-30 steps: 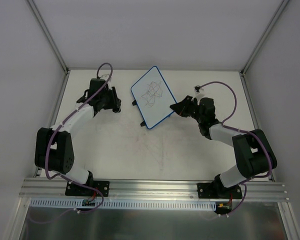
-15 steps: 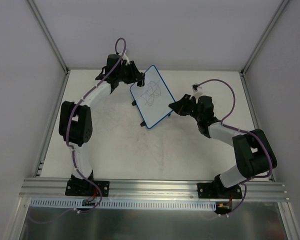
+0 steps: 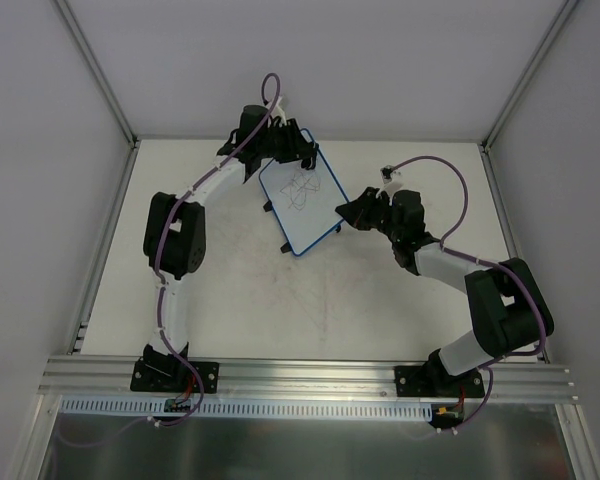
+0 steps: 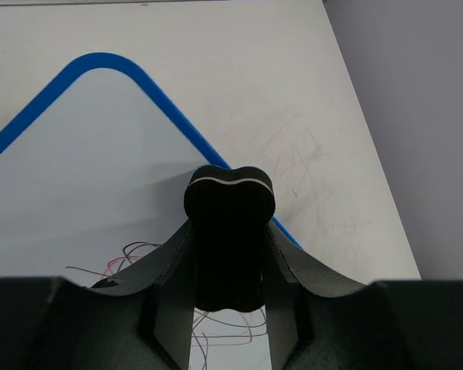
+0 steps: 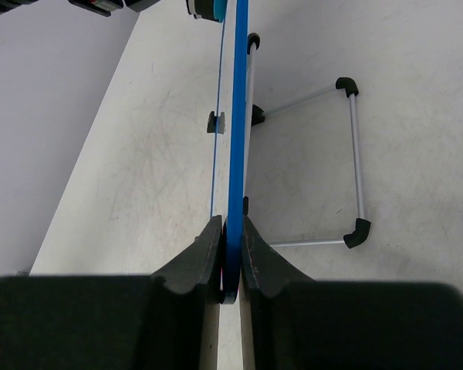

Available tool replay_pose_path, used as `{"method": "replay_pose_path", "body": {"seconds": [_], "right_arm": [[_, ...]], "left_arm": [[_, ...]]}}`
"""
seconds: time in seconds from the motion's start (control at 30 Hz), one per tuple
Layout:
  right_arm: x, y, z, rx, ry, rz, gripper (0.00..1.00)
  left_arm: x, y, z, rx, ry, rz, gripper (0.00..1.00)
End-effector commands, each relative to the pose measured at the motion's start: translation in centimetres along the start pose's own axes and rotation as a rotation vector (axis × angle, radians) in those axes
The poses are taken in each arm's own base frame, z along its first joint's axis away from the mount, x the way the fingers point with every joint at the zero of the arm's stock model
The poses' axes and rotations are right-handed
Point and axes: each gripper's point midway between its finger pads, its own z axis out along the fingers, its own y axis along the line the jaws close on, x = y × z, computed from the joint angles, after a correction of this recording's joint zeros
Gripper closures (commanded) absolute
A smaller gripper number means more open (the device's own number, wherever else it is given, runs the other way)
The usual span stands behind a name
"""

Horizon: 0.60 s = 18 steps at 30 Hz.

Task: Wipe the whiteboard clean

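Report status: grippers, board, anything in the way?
Left gripper shut on eraser, at far corner of whiteboard. Right gripper shut on whiteboard edge. Scribbles not yet wiped. No obstruction seen.

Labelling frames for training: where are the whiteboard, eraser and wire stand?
whiteboard [image 3: 305, 225]: top view, white face below scribbles.
eraser [image 4: 228, 223]: left wrist view, middle of black body.
wire stand [image 5: 356, 158]: right wrist view, long metal rod.

Scuffed white table [image 3: 280, 300], grey enclosure walls [image 3: 40, 150], aluminium rail [image 3: 310, 374] along the near edge
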Motion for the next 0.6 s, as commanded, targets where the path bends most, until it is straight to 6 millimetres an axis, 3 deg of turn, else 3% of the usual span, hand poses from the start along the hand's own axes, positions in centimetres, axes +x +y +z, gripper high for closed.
{"method": "replay_pose_path", "body": {"seconds": [0.0,0.33,0.57], "right_arm": [[1.1,0.6,0.2,-0.012,0.05,-0.086,1.0],[1.1,0.6,0.0,-0.013,0.052,-0.084,1.0],[1.1,0.8,0.0,-0.018,0.052,-0.085,1.0]], "left_arm": [[-1.0,-3.1,0.5,0.086,-0.04,0.085,1.0],[0.0,0.4,1.7,-0.048,-0.062,0.078,1.0],[1.0,3.5,1.3,-0.187,-0.06,0.086,1.0]]}}
